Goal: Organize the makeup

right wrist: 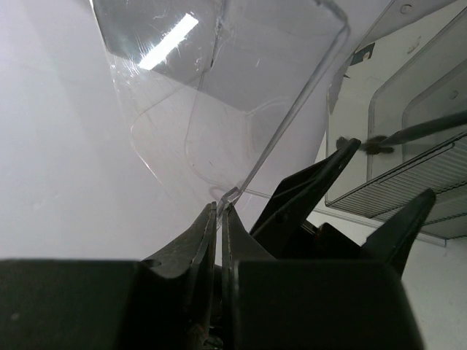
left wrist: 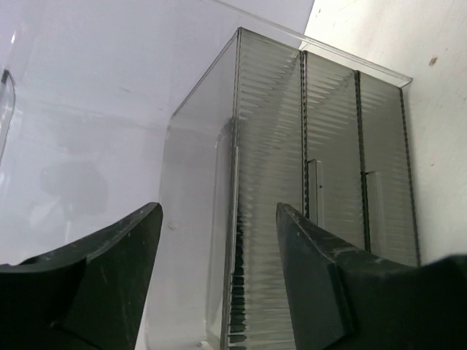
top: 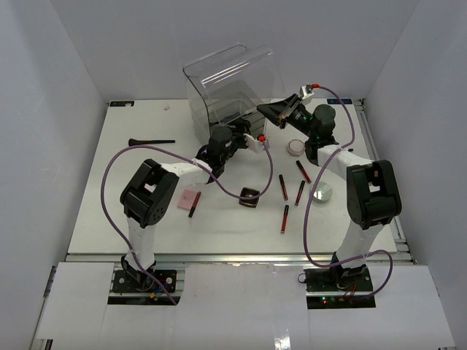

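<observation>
Setting: white counter [top: 95, 219], with plain white walls on three sides.
Nearest item: one slim red-and-black tube [top: 284, 219] lies alone, well to the near side of both tools.
Palette: the pink square palette [top: 189, 198] lies flat, nearer than the left tool [left wrist: 217, 219] and off to its left. A second tube [top: 195, 205] lies against its right edge.
Compact: the black square compact [top: 249, 197] sits on the near side of the left tool, apart from it.
Tube group: three more tubes [top: 300, 192] lie loose on the near side of the right tool [right wrist: 219, 208]. The round silver tin [top: 322, 192] is just right of them.
Jar: the small white-pink jar [top: 295, 148] stands near the right tool, on its near side.
Brush: the black brush [top: 149, 141] lies well out to the left of the left tool.
Left tool: jaws apart with nothing between them, facing the ribbed drawer fronts [left wrist: 328, 146].
Right tool: fingers pinched together on the edge of a thin clear panel [right wrist: 241, 95].
Box: the tall clear acrylic box [top: 226, 80] stands at the far centre, just beyond both tools.
</observation>
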`<control>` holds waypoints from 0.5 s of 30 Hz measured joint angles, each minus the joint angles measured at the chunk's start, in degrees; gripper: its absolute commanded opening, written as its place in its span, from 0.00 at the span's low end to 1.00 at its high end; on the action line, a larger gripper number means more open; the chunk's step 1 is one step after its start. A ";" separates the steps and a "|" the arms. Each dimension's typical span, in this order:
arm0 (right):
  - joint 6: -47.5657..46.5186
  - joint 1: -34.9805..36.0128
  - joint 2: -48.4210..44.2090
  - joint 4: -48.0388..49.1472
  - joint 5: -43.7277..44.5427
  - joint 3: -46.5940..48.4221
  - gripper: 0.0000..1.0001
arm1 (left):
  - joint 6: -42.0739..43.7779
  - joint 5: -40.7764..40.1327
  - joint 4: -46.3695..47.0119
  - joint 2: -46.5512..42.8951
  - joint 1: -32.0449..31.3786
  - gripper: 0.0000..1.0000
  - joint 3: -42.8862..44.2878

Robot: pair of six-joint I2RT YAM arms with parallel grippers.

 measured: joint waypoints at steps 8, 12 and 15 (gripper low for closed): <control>-0.02 -0.03 -0.04 0.00 0.00 0.00 0.08 | -0.85 -0.31 1.08 -0.07 0.00 0.78 -0.36; -0.02 -0.04 -0.04 0.00 0.00 0.00 0.08 | -1.47 -0.21 1.07 -0.44 -0.13 0.78 -1.11; -0.04 -0.04 -0.04 0.00 0.02 0.00 0.08 | -2.08 -0.21 1.41 -2.06 -0.60 0.79 -3.59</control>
